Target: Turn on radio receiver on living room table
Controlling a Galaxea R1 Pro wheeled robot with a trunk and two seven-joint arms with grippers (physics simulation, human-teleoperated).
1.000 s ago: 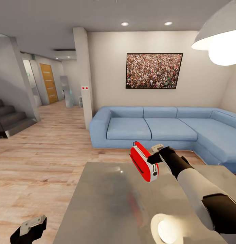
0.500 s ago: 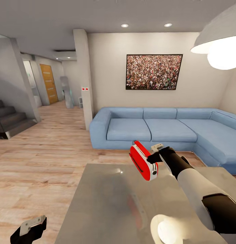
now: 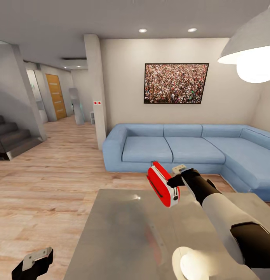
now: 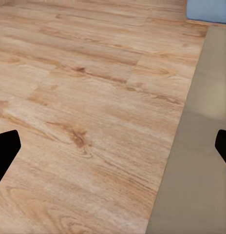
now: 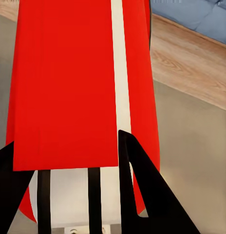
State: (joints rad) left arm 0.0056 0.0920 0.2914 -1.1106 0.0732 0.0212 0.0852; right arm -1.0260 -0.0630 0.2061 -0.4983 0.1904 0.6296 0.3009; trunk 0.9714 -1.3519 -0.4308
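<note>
Head view: the right gripper [image 3: 176, 177] clamps the radio [image 3: 162, 184], held tilted in the air above the bench [image 3: 123, 237], sofa [image 3: 166, 149] behind. Left gripper [image 3: 33, 262] low beside the bench.

Left wrist view: its fingers [image 4: 6, 153] are spread wide over the floor [image 4: 84, 97].

Right wrist view: fingers [image 5: 147, 190] clasp the radio [image 5: 69, 83].

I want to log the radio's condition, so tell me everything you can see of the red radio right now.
The radio receiver is a small flat red box with white ends and a thin dark handle along one face; it looks like glossy plastic. It is lifted clear of the grey table, tilted on edge, with a small dark knob on its lower white end. The right end effector grips it. Whether it is switched on cannot be told.
</note>
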